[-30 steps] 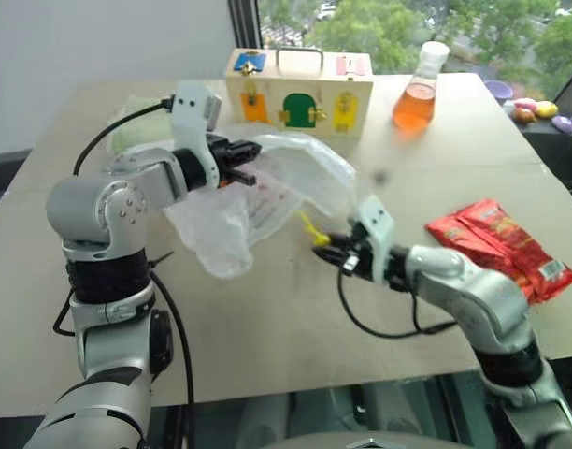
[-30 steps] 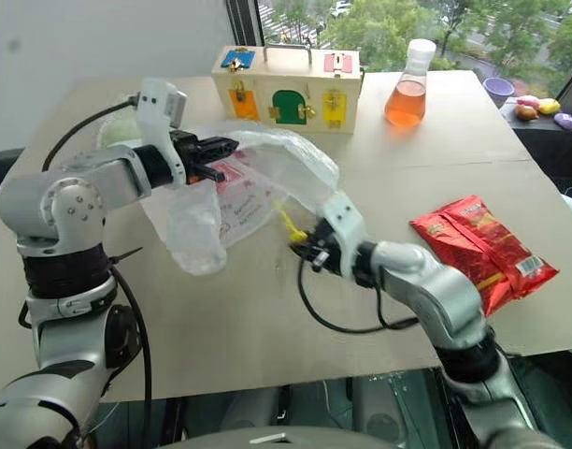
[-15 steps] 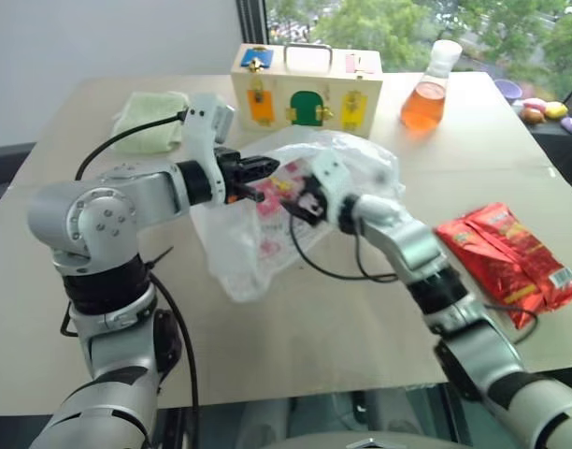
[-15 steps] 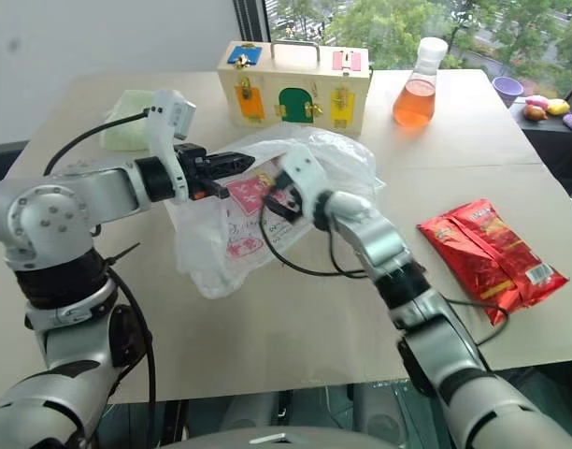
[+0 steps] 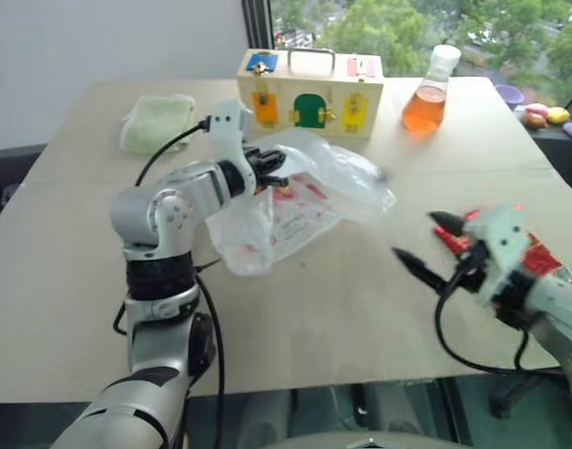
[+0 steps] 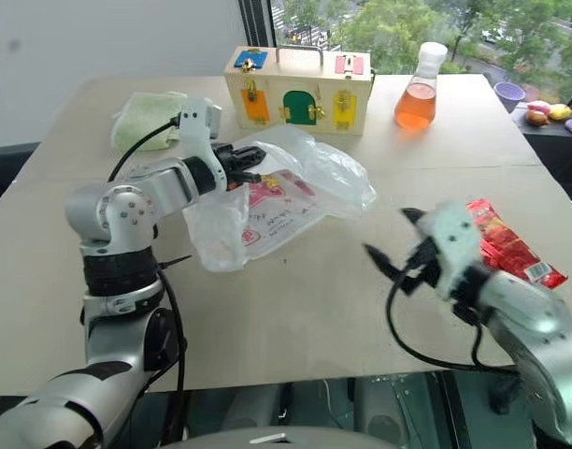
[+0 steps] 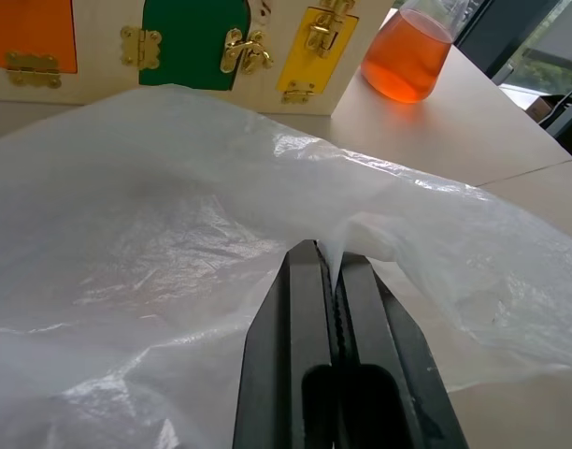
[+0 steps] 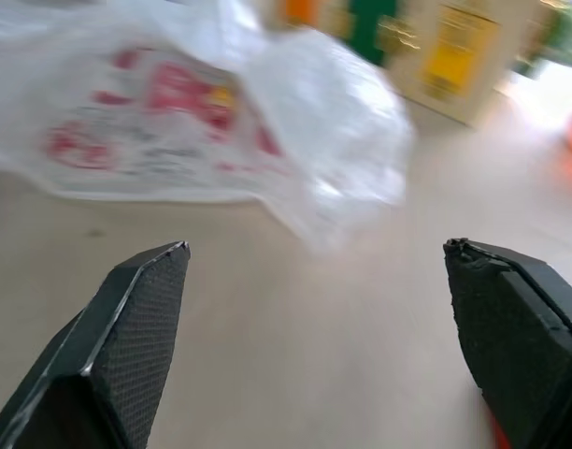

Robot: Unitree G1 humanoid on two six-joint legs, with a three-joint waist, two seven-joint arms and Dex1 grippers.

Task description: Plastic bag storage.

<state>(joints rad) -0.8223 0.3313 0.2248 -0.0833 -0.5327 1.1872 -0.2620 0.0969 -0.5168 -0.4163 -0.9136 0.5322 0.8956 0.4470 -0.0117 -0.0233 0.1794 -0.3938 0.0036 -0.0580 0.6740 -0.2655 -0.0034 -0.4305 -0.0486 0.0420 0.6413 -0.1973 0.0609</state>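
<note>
Right gripper [image 5: 429,245] has left the plastic bag [image 5: 300,199] since half a second ago, when it was in against the bag's near side beside the left gripper; it now hangs over bare table [image 5: 314,318] well to the right of the bag, just beside the red snack packet [image 6: 510,248]. Its two black fingers [image 8: 127,327] stand spread wide, nothing between them. Right wrist view: bag lies ahead of the open fingers, apart from them, pink-red print facing up.

Left gripper [image 5: 270,166] keeps its place at the bag's upper left edge. Fingers pressed together, pinching a fold of the thin film; left wrist view shows the plastic [image 7: 202,215] gathered to a peak right at the fingertips [image 7: 309,257] and draped away on both sides.

Bag position: mid-table, in front of the wooden box [image 5: 309,92] with coloured doors, near it but whether touching cannot be told. One part is lifted at the pinch; a lobe hangs down and rests on the table below the left gripper, and a puffed portion spreads to the right, ending short of the right gripper.

Other items: flask of orange liquid [image 5: 426,94] right of the box; green cloth [image 5: 157,122] at the table's far left.
</note>
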